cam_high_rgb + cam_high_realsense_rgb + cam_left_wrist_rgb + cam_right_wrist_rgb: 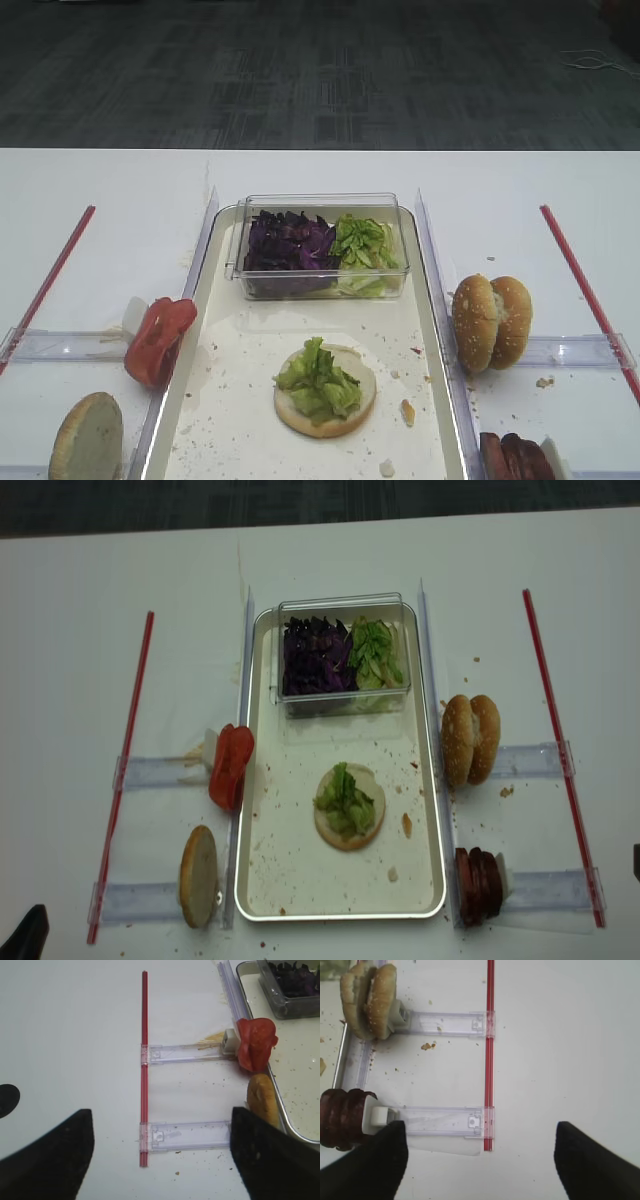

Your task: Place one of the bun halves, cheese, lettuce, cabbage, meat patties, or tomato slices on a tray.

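Counting: four bun halves (470,739) | three meat patties (478,885) | both grippers' fingers (580,1165) released, empty.

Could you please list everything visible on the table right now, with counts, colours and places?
tray: one, white, table centre.
clear box: one, at the tray's far end.
cabbage: purple shreds, left half of box.
boxed lettuce: green pieces, right half of box.
bun half: one, tan, cut face up on tray.
lettuce: green clump on that bun half.
seeded buns: two, golden, on edge right of tray.
meat patties: dark brown stack, near right.
tomato slices: red stack, left of tray.
plain bun half: one, tan, near left.
red strips: two, outer sides.
left gripper: black, open.
right gripper: black, open.
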You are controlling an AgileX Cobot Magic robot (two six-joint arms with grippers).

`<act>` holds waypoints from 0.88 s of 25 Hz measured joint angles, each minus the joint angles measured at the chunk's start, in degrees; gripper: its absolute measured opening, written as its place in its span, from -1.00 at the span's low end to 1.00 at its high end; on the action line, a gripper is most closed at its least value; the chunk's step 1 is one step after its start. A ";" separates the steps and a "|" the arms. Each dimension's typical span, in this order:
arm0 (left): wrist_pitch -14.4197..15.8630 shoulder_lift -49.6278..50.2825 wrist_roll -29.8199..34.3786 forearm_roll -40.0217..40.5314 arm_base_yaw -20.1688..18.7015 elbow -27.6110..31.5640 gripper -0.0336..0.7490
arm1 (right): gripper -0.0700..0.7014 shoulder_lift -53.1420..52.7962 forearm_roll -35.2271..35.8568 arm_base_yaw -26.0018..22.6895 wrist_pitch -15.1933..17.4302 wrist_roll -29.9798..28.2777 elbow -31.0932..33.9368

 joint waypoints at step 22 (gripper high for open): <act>0.00 0.00 0.00 0.00 0.00 0.00 0.49 | 0.80 -19.52 -1.66 0.00 0.86 2.82 0.00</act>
